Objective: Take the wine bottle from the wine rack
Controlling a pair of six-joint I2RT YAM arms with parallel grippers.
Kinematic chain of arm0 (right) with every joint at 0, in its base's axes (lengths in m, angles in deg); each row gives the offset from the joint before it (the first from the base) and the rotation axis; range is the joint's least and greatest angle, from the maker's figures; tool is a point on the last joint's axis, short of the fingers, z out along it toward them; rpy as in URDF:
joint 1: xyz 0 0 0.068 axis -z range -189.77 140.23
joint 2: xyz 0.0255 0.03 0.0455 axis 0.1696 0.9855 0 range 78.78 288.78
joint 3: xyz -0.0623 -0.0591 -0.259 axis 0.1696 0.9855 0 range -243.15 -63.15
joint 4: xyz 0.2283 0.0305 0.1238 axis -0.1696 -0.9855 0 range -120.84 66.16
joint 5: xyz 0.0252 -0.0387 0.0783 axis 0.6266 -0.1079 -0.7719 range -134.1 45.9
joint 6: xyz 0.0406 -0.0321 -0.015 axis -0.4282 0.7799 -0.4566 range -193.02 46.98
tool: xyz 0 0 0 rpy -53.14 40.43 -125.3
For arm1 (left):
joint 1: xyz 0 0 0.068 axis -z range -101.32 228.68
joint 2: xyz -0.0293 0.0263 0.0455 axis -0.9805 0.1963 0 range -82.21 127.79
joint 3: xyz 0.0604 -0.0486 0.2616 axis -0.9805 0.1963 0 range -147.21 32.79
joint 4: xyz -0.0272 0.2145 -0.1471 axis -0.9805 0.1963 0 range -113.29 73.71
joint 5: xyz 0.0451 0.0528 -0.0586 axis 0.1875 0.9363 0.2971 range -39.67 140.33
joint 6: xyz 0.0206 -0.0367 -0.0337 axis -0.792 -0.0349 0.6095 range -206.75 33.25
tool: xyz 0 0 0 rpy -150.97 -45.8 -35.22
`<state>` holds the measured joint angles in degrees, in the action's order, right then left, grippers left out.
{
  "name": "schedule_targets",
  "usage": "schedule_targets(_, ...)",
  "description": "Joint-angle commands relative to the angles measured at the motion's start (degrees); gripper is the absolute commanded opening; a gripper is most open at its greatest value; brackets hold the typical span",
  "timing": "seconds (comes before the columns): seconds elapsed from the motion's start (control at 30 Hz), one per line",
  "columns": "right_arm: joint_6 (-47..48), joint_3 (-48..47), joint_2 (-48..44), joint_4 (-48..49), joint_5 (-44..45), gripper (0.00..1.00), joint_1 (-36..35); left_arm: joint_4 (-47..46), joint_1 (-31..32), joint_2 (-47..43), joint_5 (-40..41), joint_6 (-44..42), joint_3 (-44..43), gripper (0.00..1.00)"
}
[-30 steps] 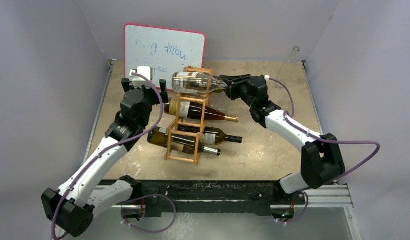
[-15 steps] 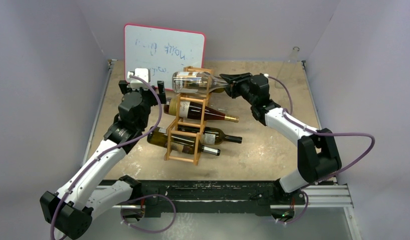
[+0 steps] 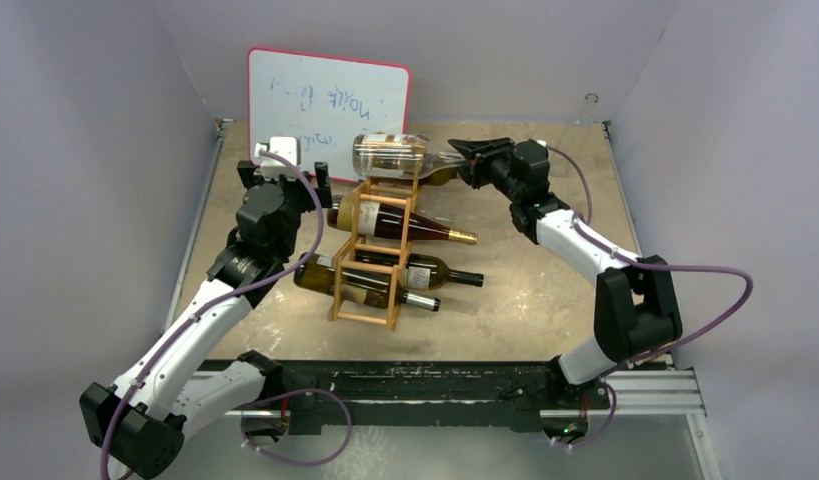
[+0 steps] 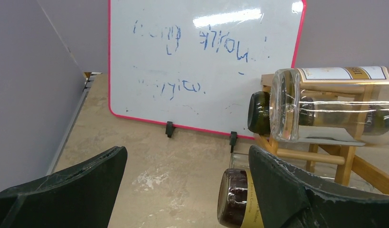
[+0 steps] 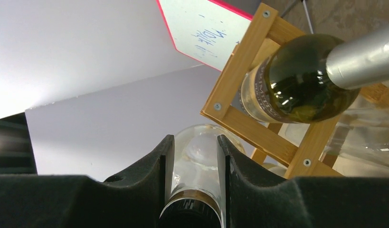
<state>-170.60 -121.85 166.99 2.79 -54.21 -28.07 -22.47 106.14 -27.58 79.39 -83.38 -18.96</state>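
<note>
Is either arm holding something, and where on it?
The right pincer grips the clear bottle by its neck. The left pincer holds nothing.

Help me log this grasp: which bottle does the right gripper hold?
The clear-glass bottle, topmost, its neck clamped in the right gripper; the others are dark glass, lying lower in the wine rack.

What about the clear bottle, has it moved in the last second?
Yes. The clear bottle rose in view and edged right against the wine rack.
</note>
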Motion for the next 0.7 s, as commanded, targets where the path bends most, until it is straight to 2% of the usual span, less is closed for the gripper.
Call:
schedule_targets(0.0,-0.4,-9.1,-6.7,10.6,-1.6,0.0,1.5,-3.1,0.2,-1.1,-2.2,-0.1,-0.4,1.0)
schedule_targets(0.23,12.6,-14.0,-10.2,-3.6,-0.9,0.0,3.1,-3.0,0.2,-1.2,-2.4,0.2,-0.6,1.0)
schedule_targets(0.43,24.9,-24.1,-7.5,-14.7,0.0,0.0,3.5,-2.9,0.3,-1.2,-2.7,0.5,-0.6,1.0)
schedule_targets(0.67,37.7,-33.1,-4.4,-19.1,1.6,0.0,3.5,-2.8,0.3,-1.1,-2.8,0.5,-0.6,1.0)
